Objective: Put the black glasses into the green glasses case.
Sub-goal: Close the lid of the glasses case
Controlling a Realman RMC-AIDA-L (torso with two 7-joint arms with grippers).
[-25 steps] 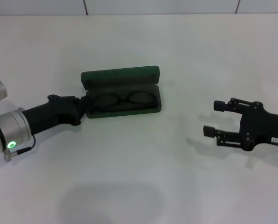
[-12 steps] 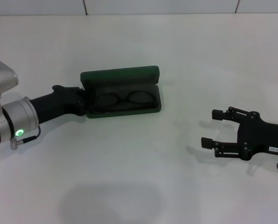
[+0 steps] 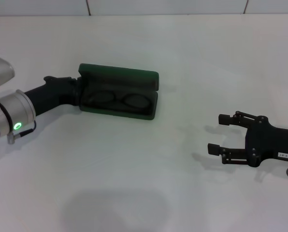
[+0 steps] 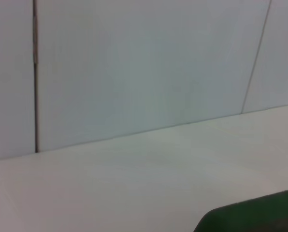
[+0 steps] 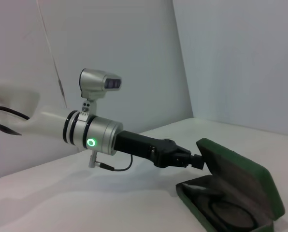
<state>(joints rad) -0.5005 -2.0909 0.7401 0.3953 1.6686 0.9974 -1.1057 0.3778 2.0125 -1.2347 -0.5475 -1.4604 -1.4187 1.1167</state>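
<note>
The green glasses case [image 3: 119, 77] lies left of the table's middle, its lid standing open behind the base. The black glasses [image 3: 117, 100] lie inside the base, lenses showing. My left gripper [image 3: 78, 90] is shut, its tip against the left end of the lid. The right wrist view shows that tip [image 5: 196, 162] touching the edge of the lid [image 5: 245, 180], with the glasses [image 5: 225, 210] below. A green corner of the case [image 4: 252, 220] shows in the left wrist view. My right gripper [image 3: 216, 133] is open and empty at the right.
The white table [image 3: 149, 183] runs to a pale tiled wall [image 3: 168, 6] at the back. My left arm's silver wrist with a green light [image 3: 17, 126] reaches in from the left edge. No other objects show.
The case lid has stayed open, and the case has shifted a little left and turned. My left gripper moved back along with it. The right gripper drew slightly nearer me.
</note>
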